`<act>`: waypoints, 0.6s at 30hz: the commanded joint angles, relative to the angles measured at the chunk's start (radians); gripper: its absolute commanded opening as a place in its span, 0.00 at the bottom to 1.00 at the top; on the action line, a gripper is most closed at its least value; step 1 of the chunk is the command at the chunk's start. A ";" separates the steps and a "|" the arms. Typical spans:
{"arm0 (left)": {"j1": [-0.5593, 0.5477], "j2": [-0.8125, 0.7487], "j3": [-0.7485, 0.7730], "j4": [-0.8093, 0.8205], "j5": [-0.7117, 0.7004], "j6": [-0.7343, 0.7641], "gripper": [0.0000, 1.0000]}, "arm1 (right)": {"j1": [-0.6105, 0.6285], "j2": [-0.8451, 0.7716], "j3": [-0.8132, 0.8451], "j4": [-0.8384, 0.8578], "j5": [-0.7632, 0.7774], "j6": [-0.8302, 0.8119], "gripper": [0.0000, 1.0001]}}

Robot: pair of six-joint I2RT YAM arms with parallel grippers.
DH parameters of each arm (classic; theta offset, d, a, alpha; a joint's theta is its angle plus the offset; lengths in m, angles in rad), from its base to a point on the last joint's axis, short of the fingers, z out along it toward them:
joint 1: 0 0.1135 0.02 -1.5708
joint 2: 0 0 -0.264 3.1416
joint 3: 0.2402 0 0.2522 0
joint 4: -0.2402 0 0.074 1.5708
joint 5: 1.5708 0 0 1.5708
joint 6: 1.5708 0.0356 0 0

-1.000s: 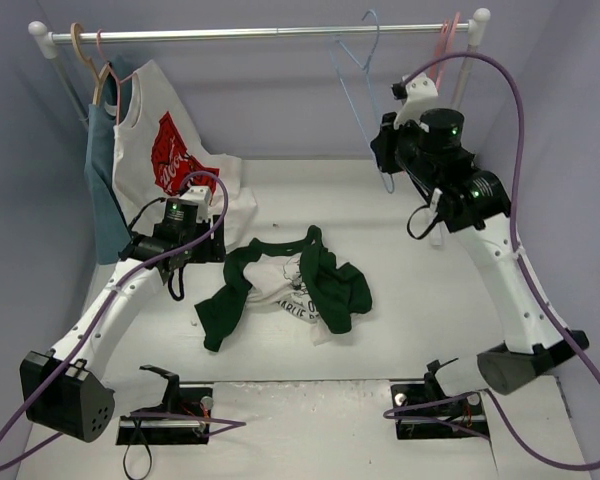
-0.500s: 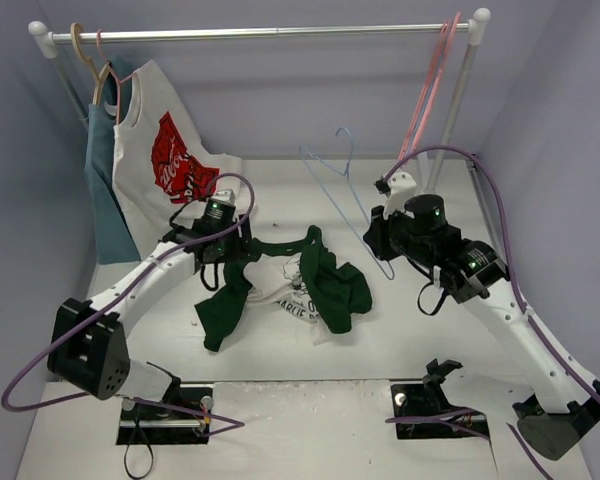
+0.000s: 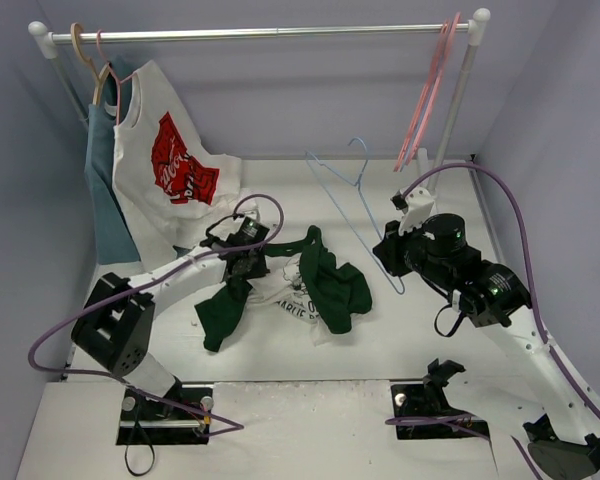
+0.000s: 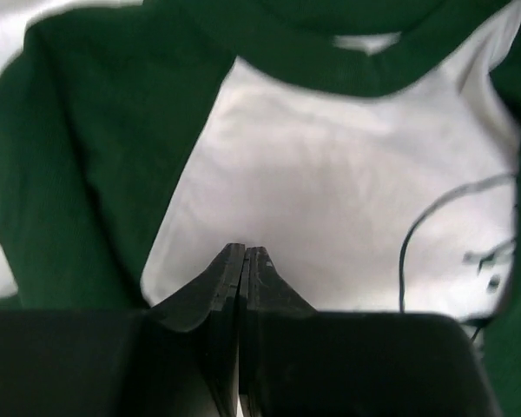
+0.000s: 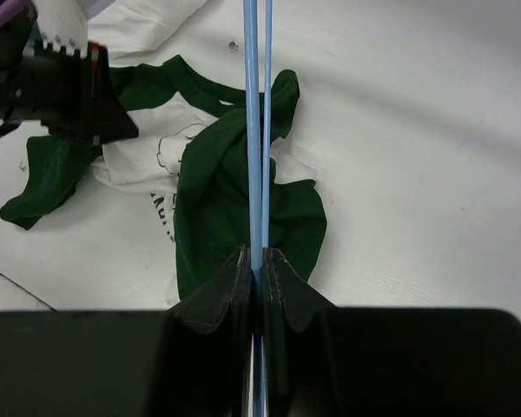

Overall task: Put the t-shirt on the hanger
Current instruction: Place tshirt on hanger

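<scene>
T-shirt (image 3: 290, 285) lies bunched mid-counter (image 3: 280, 370). Left gripper (image 4: 245, 252) is clenched with nothing seen between its fingers, tips over the shirt's white chest below the collar. Right gripper (image 5: 259, 256) is clamped on the blue hanger (image 5: 251, 130), held tilted just right of the shirt.

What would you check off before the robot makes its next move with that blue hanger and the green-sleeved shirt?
1. Right hand clamps the hanger: ok, both wires sit between its fingers.
2. Hanger free of the rail: ok, held well below it.
3. Shirt spread flat: not ok, it lies crumpled.
4. Left hand grips the shirt: cannot tell; its fingers are shut over the white chest, with no cloth seen between them.
5. Collar open for the hanger: cannot tell.
</scene>
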 commanded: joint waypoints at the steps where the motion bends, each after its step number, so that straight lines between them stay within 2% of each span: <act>1: -0.098 -0.161 -0.074 -0.018 -0.049 -0.025 0.00 | 0.005 -0.009 0.006 0.051 -0.004 -0.009 0.00; 4: -0.204 -0.270 -0.187 -0.059 -0.117 -0.059 0.00 | 0.005 -0.021 0.010 0.048 -0.012 -0.012 0.00; 7: -0.240 -0.337 -0.336 -0.056 -0.082 -0.138 0.00 | 0.005 -0.037 0.007 0.045 -0.008 -0.017 0.00; 12: -0.307 -0.390 -0.413 -0.113 -0.132 -0.191 0.00 | 0.005 -0.040 0.007 0.038 -0.005 -0.029 0.00; 13: -0.309 -0.402 -0.404 -0.139 -0.137 -0.188 0.03 | 0.005 -0.040 0.007 0.036 -0.003 -0.032 0.00; 16: -0.304 -0.438 -0.256 -0.231 -0.218 -0.118 0.33 | 0.005 -0.040 0.010 0.031 0.000 -0.035 0.00; 18: -0.280 -0.412 -0.080 -0.283 -0.302 -0.075 0.45 | 0.005 -0.045 0.012 0.033 0.002 -0.037 0.00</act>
